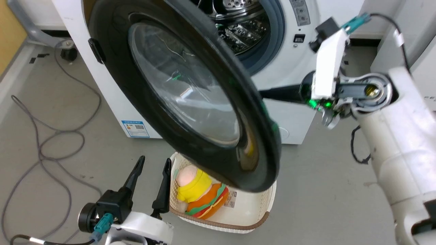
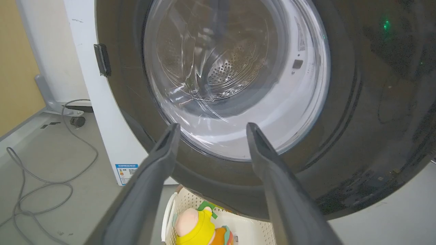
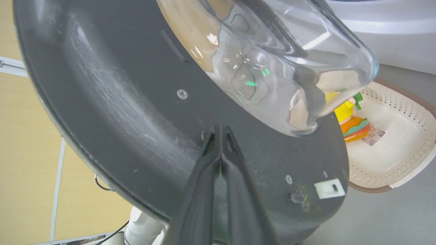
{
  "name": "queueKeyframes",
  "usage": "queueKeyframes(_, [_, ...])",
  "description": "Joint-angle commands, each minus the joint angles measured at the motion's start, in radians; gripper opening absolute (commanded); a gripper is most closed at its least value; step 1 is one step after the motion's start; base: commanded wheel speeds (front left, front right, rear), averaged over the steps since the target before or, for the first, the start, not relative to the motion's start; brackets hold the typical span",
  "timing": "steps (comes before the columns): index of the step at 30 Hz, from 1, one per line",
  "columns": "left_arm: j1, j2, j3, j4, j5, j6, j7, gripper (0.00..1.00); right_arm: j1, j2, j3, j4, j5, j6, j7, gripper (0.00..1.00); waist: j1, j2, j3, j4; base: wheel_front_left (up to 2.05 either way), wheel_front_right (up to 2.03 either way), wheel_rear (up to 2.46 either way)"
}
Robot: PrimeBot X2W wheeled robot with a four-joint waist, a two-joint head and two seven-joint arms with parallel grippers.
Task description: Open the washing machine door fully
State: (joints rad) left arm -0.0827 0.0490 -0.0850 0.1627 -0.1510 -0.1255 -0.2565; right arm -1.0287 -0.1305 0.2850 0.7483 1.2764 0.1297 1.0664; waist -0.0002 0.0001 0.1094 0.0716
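Observation:
The washing machine door (image 1: 143, 112), a glossy black disc with a clear glass bowl, stands swung partly out from the white washing machine (image 1: 293, 112), whose steel drum (image 1: 238, 23) shows behind it. My right gripper (image 1: 269, 93) reaches in from the right behind the door's rim. In the right wrist view it (image 3: 219, 131) is shut, tips pressed against the door's matte black back (image 3: 119, 102) beside the glass bowl (image 3: 289, 75). My left gripper (image 1: 152, 170) is open and empty, low in front of the door. In the left wrist view it (image 2: 213, 129) points at the door's front (image 2: 357, 119).
A cream basket (image 1: 248, 211) with a yellow and orange plush toy (image 1: 199, 195) sits on the floor under the door's lower edge. Grey cables (image 1: 44, 143) loop over the floor at the left. A blue label (image 1: 135, 128) marks the machine's lower front.

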Motion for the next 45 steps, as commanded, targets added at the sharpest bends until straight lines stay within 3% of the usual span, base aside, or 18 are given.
queueKeyframes(1, [0.014, 0.001, -0.003, 0.004, 0.008, 0.003, -0.005, 1.00, 0.041, 0.015, -0.001, -0.018, 0.005, 0.001, 0.012, 0.00, 0.0002, -0.0001, -0.009, 0.000, 0.00, 0.00, 0.00])
queueKeyframes(21, [0.033, 0.001, -0.018, 0.023, 0.011, 0.008, -0.005, 1.00, 0.219, 0.079, 0.088, -0.211, 0.095, 0.001, 0.090, 0.00, 0.0002, -0.0001, -0.031, 0.013, 0.00, 0.00, 0.00])
queueKeyframes(27, [0.035, 0.001, -0.017, 0.027, 0.010, 0.008, -0.005, 1.00, 0.260, 0.080, 0.153, -0.266, 0.160, 0.001, 0.061, 0.00, 0.0002, -0.0001, -0.035, 0.011, 0.00, 0.00, 0.00])
queueKeyframes(30, [0.036, 0.001, -0.017, 0.027, 0.008, 0.009, -0.005, 1.00, 0.283, 0.080, 0.151, -0.292, 0.156, 0.001, -0.011, 0.00, 0.0002, -0.0001, -0.037, 0.008, 0.00, 0.00, 0.00])
queueKeyframes(31, [0.036, 0.001, -0.017, 0.027, 0.008, 0.010, -0.005, 1.00, 0.292, 0.080, 0.139, -0.301, 0.147, 0.001, -0.056, 0.13, 0.0002, -0.0001, -0.036, 0.007, 0.00, 0.00, 0.00])
queueKeyframes(32, [0.036, 0.001, -0.017, 0.028, 0.008, 0.011, -0.005, 1.00, 0.304, 0.080, 0.132, -0.308, 0.143, 0.001, -0.090, 0.38, 0.0002, -0.0001, -0.037, 0.006, 0.00, 0.00, 0.00])
queueKeyframes(34, [0.037, 0.001, -0.015, 0.029, 0.007, 0.013, -0.005, 1.00, 0.335, 0.080, 0.115, -0.317, 0.138, 0.001, -0.151, 1.00, 0.0002, -0.0001, -0.040, 0.003, 0.00, 0.00, 0.00])
queueKeyframes(45, [0.058, 0.001, 0.003, 0.036, 0.014, 0.019, -0.005, 1.00, 0.577, 0.062, -0.020, -0.354, 0.039, 0.001, -0.568, 1.00, 0.0002, -0.0001, -0.055, -0.022, 0.00, 0.00, 0.00])
